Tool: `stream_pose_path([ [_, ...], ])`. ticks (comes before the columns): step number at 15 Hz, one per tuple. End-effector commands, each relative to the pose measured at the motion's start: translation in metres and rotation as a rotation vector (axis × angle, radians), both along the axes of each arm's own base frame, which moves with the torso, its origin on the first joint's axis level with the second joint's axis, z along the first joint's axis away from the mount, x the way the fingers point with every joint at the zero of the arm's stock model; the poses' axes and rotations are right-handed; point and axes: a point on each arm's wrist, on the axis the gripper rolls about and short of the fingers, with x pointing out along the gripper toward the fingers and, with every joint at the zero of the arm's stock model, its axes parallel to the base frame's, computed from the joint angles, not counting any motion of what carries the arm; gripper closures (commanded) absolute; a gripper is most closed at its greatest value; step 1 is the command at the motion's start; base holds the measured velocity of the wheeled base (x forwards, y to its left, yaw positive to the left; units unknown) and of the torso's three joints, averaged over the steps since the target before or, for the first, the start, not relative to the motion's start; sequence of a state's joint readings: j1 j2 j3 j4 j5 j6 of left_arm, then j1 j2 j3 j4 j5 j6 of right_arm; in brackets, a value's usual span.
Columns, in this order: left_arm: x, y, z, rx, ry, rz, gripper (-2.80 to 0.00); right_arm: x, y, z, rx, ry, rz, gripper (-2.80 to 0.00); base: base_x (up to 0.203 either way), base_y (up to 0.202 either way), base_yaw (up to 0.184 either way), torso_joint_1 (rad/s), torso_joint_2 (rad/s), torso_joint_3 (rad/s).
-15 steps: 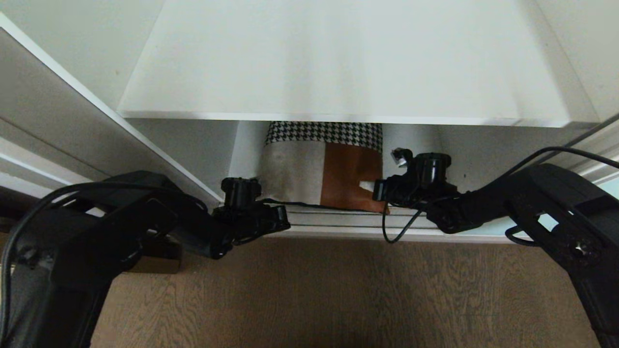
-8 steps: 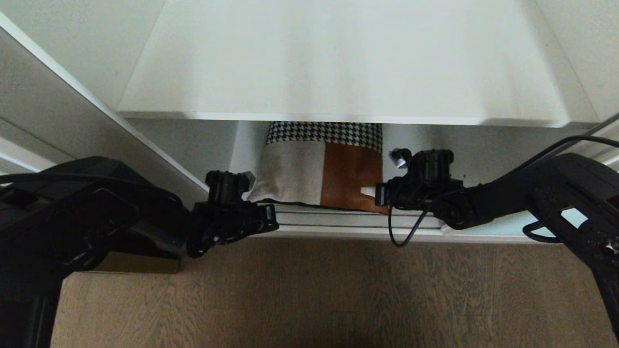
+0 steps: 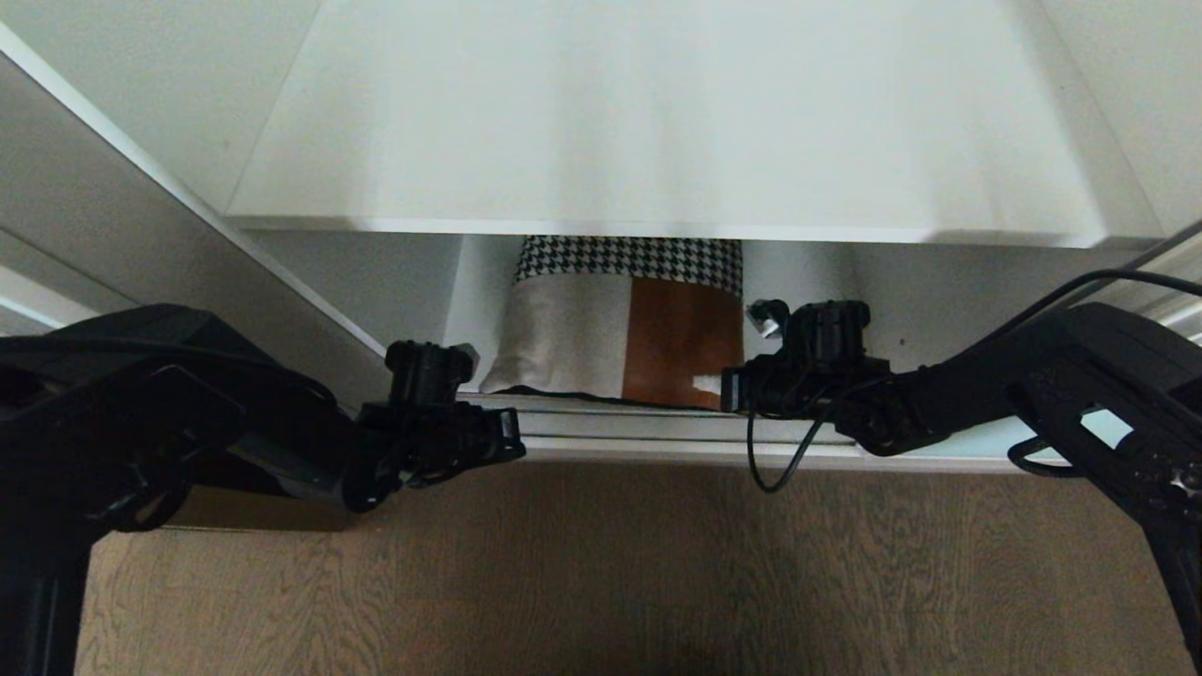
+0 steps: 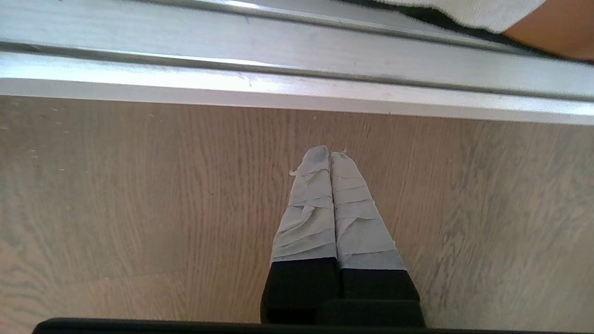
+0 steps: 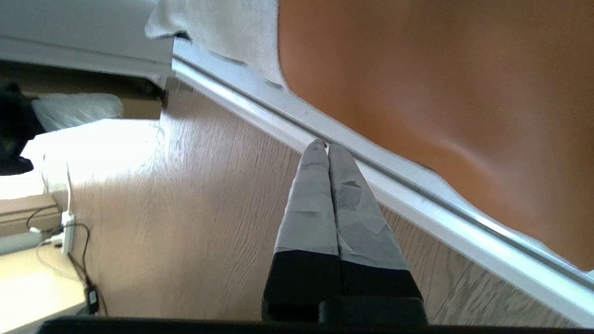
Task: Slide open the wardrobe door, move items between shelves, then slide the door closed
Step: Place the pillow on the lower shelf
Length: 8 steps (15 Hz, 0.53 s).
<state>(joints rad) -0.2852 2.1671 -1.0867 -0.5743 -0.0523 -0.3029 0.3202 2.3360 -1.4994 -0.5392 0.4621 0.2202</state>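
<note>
Both grippers are pressed together and empty. The left gripper [image 4: 330,160] points at bare floor [image 4: 139,195] near the silver door track [image 4: 278,88], in the lower left of the head view; the right gripper [image 5: 327,148] sits at the track's edge, lower centre-right. The cushion lies between them on the bottom shelf [image 3: 808,376], under the empty upper shelf [image 3: 657,122]. The next step is probably to draw back with both grippers shut, leave the cushion on the shelf and close the door.

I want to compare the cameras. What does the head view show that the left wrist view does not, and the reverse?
Only the head view shows the upper shelf, the houndstooth top of the cushion and both arms. Only the left wrist view shows the left gripper with jaws shut above the floor. Both show the floor, the metal door track and the cushion's beige and rust edge.
</note>
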Motion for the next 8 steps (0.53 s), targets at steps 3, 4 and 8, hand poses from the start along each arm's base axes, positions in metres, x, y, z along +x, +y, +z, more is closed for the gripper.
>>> stream_pose_path([
  [3,-0.014,0.005,0.015,0.017,-0.026,0.040,0.00,-0.010,-0.002,0.009,-0.008,0.007,0.000,0.00,0.000,0.000,0.000,0.000,0.00,0.000],
  [4,-0.019,0.007,0.020,0.020,-0.032,0.047,0.00,-0.012,-0.003,0.010,-0.013,0.023,-0.002,0.00,0.000,0.000,0.000,0.000,0.00,0.000],
  [8,-0.034,0.011,0.023,0.023,-0.022,0.054,0.00,-0.024,-0.007,0.006,-0.033,0.073,-0.009,0.00,-0.155,0.000,0.001,0.003,0.00,0.003],
])
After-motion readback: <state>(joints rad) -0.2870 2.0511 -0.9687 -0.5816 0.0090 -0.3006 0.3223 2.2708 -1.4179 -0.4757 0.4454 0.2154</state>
